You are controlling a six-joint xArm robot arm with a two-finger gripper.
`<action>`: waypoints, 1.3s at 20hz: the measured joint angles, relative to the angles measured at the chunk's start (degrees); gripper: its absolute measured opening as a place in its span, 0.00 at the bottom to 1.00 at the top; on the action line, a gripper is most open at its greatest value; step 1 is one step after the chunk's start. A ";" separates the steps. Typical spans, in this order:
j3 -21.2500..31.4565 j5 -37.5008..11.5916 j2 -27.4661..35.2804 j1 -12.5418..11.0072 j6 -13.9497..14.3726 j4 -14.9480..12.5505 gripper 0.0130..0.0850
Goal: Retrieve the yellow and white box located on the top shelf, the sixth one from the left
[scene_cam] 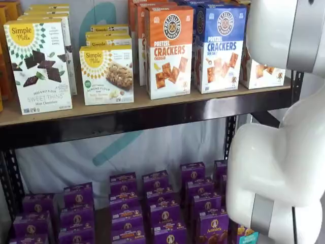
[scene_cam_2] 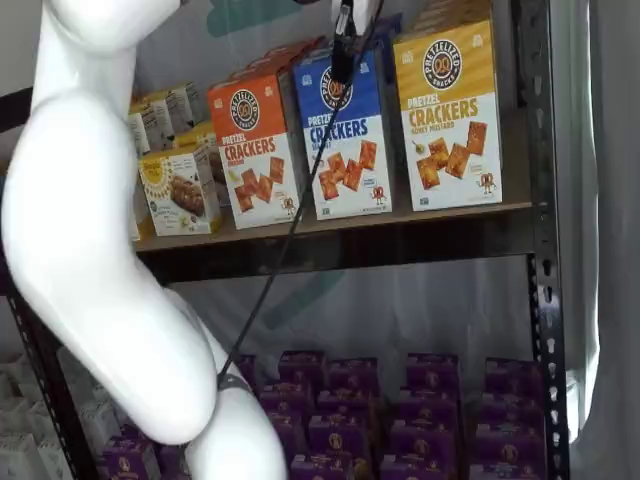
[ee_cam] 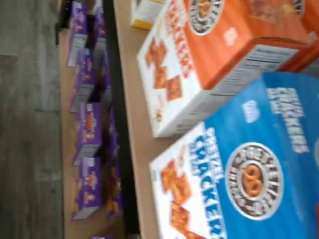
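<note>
The yellow and white box (scene_cam_2: 449, 115) is stood upright at the right end of the top shelf (scene_cam_2: 330, 235), close to its front edge, and is seen in full in a shelf view. Just beside it, on its left, the blue-topped box (scene_cam_2: 343, 135) is placed, then the orange-topped box (scene_cam_2: 255, 150). The gripper (scene_cam_2: 345, 25) is seen only at the upper edge; whether its fingers are spread cannot be told.
</note>
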 joint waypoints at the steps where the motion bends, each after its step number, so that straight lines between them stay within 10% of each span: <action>1: -0.73 -0.57 0.72 -0.04 0.00 0.28 1.00; 26: -12.35 -3.26 13.11 2.39 -0.37 -2.81 1.00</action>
